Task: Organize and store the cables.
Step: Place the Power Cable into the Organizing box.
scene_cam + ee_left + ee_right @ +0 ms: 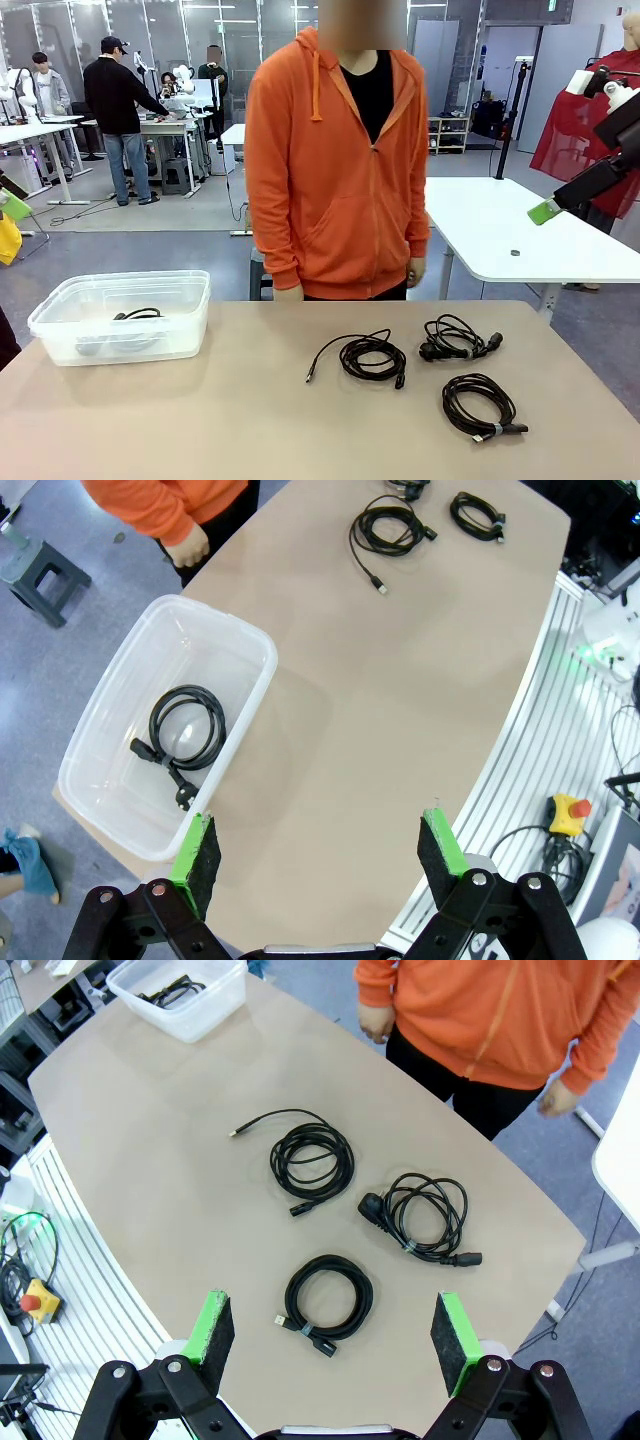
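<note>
Three coiled black cables lie on the tan table: one with a loose straight end [370,357] [312,1158], one with a round power plug [457,337] [428,1213], and a tight coil nearest me [480,403] [328,1295]. Another cable [187,727] [140,314] lies inside the clear plastic bin [255,695] [60,335] at the table's left. My left gripper [318,848] hovers open high above the table beside the bin, holding nothing. My right gripper [332,1330] hangs open high above the three coils, also holding nothing.
A person in an orange hoodie [335,150] stands at the far edge, hands hanging by their sides. The table's middle between bin and coils is bare. A white table [520,240] stands behind at the right. An emergency stop button [567,813] sits off the table's near side.
</note>
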Controlling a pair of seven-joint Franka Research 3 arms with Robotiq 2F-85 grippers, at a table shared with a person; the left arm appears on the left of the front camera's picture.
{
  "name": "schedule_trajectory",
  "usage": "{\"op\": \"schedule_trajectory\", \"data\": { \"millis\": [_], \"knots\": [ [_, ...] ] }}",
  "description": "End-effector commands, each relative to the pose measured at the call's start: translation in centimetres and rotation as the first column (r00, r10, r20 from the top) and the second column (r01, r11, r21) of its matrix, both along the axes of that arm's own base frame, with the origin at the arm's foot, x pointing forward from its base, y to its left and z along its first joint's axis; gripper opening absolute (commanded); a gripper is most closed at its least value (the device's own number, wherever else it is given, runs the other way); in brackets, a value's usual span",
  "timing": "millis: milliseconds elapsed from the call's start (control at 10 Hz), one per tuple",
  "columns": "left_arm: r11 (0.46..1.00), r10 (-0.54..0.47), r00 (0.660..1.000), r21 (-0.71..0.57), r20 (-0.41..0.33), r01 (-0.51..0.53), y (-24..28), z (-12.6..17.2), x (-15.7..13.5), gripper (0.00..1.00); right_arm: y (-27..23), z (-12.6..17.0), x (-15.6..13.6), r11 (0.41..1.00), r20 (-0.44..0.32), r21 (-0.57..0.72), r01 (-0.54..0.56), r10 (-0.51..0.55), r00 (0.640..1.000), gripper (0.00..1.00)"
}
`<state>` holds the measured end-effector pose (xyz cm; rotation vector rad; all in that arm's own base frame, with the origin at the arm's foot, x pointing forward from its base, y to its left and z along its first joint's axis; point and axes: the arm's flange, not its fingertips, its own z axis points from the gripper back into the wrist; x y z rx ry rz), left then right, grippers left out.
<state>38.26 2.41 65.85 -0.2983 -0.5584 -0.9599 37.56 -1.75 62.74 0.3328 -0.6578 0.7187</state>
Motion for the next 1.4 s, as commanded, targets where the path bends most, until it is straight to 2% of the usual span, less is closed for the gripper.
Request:
{"op": "schedule_trajectory", "data": {
  "millis": [0,400,500,800,1100,1300],
  "knots": [
    [1.0,-0.004,1.0,0.003,0.006,0.004,0.0,0.0,0.0,1.0,0.0,0.0,0.0,1.0,-0.002,-0.005,0.002,-0.002,1.0,1.0],
    [1.0,-0.004,1.0,0.003,0.006,0.004,0.0,0.0,0.0,1.0,0.0,0.0,0.0,1.0,0.0,0.0,0.0,0.0,1.0,1.0],
    [1.0,-0.004,1.0,0.003,0.006,0.004,0.0,0.0,0.0,1.0,-0.2,-0.2,0.6,0.999,-0.003,-0.039,-0.031,0.031,1.0,1.0],
    [1.0,-0.004,1.0,0.003,0.006,0.004,0.0,0.0,0.0,1.0,0.2,0.0,3.2,0.992,-0.041,-0.102,-0.075,0.071,0.997,1.0],
    [1.0,-0.004,1.0,0.003,0.006,0.004,0.0,0.0,0.0,1.0,0.8,-1.4,5.9,0.984,-0.08,-0.138,-0.113,0.103,0.991,1.0],
    [1.0,-0.004,1.0,0.003,0.006,0.004,0.0,0.0,0.0,1.0,0.9,-1.5,7.5,0.983,-0.078,-0.158,-0.093,0.082,0.994,1.0]
  ]
}}
